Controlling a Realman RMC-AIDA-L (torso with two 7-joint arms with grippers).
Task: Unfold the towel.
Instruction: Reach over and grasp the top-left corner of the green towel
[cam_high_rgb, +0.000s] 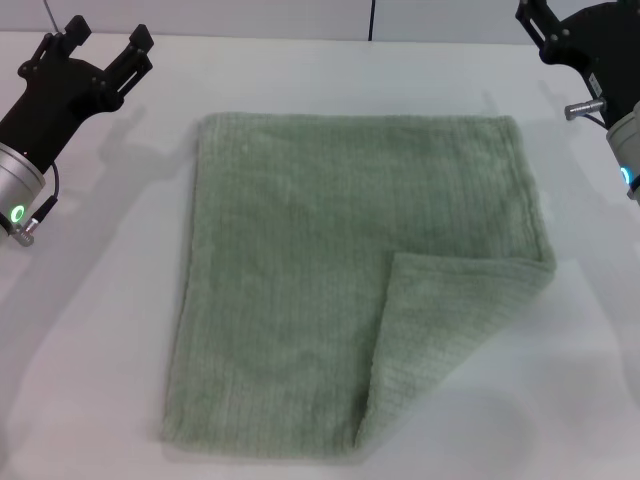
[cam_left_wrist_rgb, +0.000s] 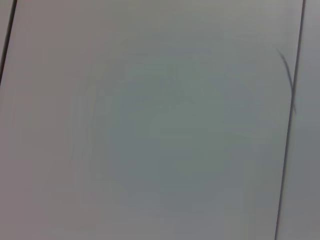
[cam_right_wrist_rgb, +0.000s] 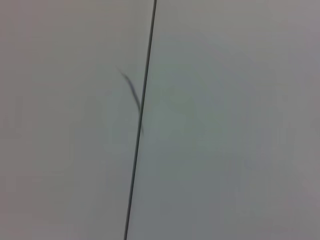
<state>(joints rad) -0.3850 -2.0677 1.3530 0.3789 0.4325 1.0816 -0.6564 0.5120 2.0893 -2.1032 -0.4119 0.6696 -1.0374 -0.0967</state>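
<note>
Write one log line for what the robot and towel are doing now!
towel: flat on table, near-right corner folded over | left end effector: raised far-left, open | right end effector: raised far-right | nothing held

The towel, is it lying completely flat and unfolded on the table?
No, the near right corner of the towel is folded over onto its top.
</note>
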